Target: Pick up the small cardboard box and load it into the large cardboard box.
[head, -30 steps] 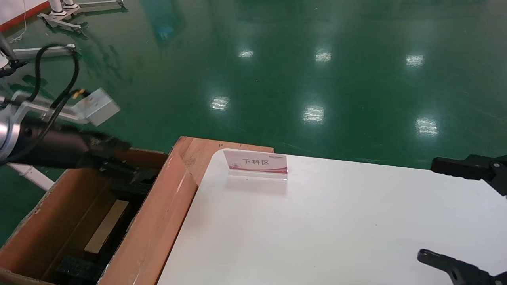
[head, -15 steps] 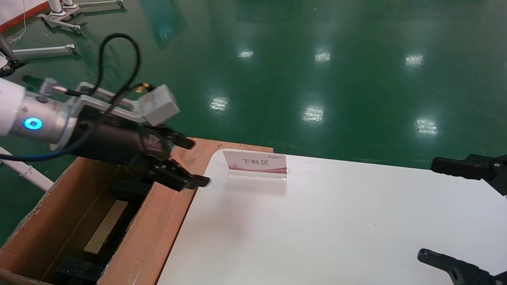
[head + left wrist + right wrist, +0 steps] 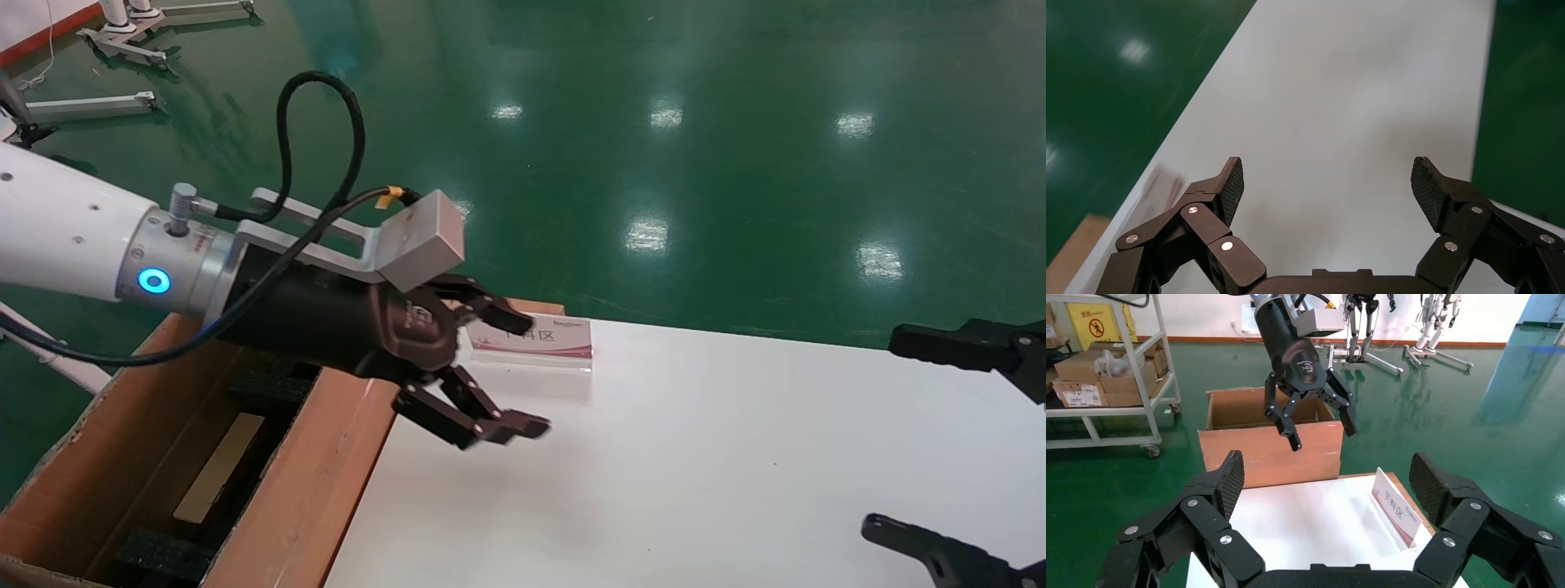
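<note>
The small cardboard box is not in any view. The large cardboard box [image 3: 327,457] stands open at the table's left end, with black foam blocks [image 3: 270,384] inside; it also shows in the right wrist view [image 3: 1266,447]. My left gripper [image 3: 525,374] is open and empty, hovering over the white table [image 3: 695,457] just right of the large box's flap. In its own wrist view [image 3: 1326,177] only bare table lies between its jaws. My right gripper [image 3: 887,433] is open and empty at the table's right edge.
A pink-and-white sign stand [image 3: 547,339] sits at the table's far left corner, right behind the left gripper. A pale flat strip [image 3: 221,465] lies in the large box. A trolley with cartons [image 3: 1101,367] and robot stands [image 3: 1364,331] are on the green floor beyond.
My left arm has swung right, from above the large box out over the table's left end, its jaws open throughout. The right arm has not moved.
</note>
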Tool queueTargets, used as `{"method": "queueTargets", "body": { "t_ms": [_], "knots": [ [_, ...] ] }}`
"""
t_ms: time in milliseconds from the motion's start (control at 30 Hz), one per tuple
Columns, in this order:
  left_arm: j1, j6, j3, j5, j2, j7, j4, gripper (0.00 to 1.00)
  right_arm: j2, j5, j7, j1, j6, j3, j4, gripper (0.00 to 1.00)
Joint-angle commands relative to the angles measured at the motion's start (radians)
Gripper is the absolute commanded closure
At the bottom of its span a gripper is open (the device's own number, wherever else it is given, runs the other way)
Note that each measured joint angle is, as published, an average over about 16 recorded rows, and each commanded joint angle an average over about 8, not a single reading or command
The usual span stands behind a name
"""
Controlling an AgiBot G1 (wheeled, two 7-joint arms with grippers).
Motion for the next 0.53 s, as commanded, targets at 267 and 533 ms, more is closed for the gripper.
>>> {"method": "queueTargets", "body": {
  "t_ms": [267, 533],
  "knots": [
    [0.27, 0.078, -0.34, -0.057, 0.046, 0.117, 0.01, 0.0, 0.0, 0.0, 0.0, 0.0, 0.0, 0.0, 0.0, 0.0],
    [0.465, 0.134, -0.584, -0.098, 0.079, 0.201, 0.017, 0.0, 0.0, 0.0, 0.0, 0.0, 0.0, -0.001, 0.0, 0.0]
  ]
}}
